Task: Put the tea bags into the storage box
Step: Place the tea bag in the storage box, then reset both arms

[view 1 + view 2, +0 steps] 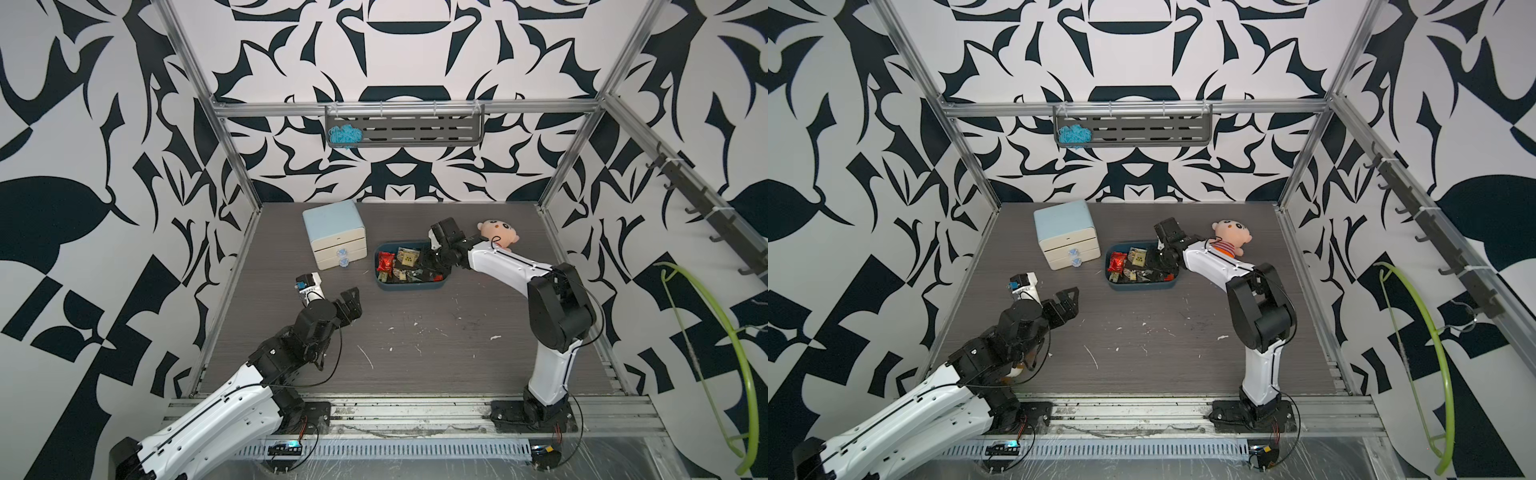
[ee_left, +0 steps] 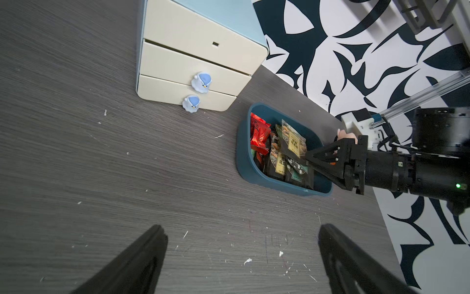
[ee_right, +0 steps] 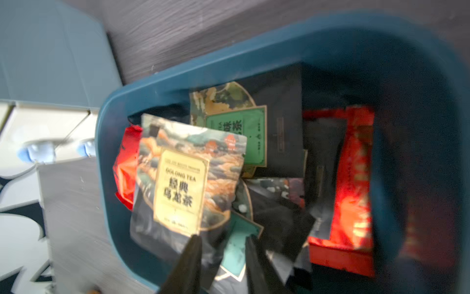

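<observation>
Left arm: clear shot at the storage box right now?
Probably yes. The left gripper is open, with only bare table between it and the storage box. The right gripper sits over the box's right-arm end, so just the nearer end looks free.

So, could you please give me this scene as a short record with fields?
box: dark teal tray on the table, beside the cabinet
tea bags: red, black and labelled sachets piled in the box; none seen outside it
left gripper: open, empty, over bare table, apart from the box
right gripper: jaws parted just above the tea bags, nothing seen held
doll: plush, on the table beyond the box
</observation>
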{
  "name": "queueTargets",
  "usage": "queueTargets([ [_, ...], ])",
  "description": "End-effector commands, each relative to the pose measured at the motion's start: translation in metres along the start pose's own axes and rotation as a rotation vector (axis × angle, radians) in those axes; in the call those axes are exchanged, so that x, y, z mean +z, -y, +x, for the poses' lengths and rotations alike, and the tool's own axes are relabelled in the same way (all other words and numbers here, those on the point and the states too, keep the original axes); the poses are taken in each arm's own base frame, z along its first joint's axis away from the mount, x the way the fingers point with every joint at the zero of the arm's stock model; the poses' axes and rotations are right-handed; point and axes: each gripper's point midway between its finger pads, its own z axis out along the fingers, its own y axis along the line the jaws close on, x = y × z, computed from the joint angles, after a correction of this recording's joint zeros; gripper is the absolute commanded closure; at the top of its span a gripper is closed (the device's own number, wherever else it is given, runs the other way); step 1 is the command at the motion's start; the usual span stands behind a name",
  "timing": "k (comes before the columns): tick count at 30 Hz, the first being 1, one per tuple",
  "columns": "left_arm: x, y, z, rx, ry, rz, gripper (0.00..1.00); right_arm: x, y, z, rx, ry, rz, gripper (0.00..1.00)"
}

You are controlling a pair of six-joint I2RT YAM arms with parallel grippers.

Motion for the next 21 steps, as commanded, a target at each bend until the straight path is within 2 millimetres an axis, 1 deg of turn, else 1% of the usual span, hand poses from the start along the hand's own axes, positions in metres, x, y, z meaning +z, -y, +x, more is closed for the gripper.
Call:
queueTargets([
  [1, -0.007, 0.008, -0.021, 0.054, 0.062, 0.002, 0.0, -0.039, -0.013, -0.014, -0.042, 0.083, -0.015, 0.44],
  [3, -0.012, 0.016, -0.032, 0.105, 0.081, 0.014, 0.0, -0.057, -0.013, -0.016, -0.067, 0.111, 0.003, 0.35],
  [4, -0.013, 0.023, -0.038, 0.144, 0.091, 0.03, 0.0, -0.072, -0.014, -0.018, -0.087, 0.14, 0.005, 0.33],
  [5, -0.015, 0.029, -0.043, 0.177, 0.1, 0.043, 0.0, -0.084, -0.014, -0.019, -0.105, 0.165, 0.01, 0.31],
  [7, -0.018, 0.041, -0.053, 0.249, 0.111, 0.061, 0.0, -0.115, -0.017, -0.018, -0.152, 0.233, -0.007, 0.29],
  [9, -0.02, 0.051, -0.061, 0.318, 0.133, 0.08, 0.0, -0.144, -0.019, -0.017, -0.207, 0.304, -0.019, 0.28],
  [13, -0.022, 0.066, -0.08, 0.41, 0.23, 0.106, 0.0, -0.203, -0.012, -0.016, -0.313, 0.471, 0.016, 0.22],
  [15, -0.021, 0.07, -0.084, 0.467, 0.282, 0.118, 0.0, -0.226, 0.001, -0.014, -0.341, 0.556, 0.064, 0.17],
  [17, -0.018, 0.076, -0.084, 0.536, 0.307, 0.137, 0.0, -0.245, 0.011, -0.011, -0.351, 0.646, 0.086, 0.1],
  [18, -0.016, 0.078, -0.082, 0.573, 0.315, 0.144, 0.0, -0.257, 0.023, -0.011, -0.343, 0.71, 0.134, 0.09],
  [21, -0.004, 0.071, -0.081, 0.633, 0.344, 0.094, 0.0, -0.275, 0.05, -0.001, -0.361, 0.862, 0.19, 0.09],
])
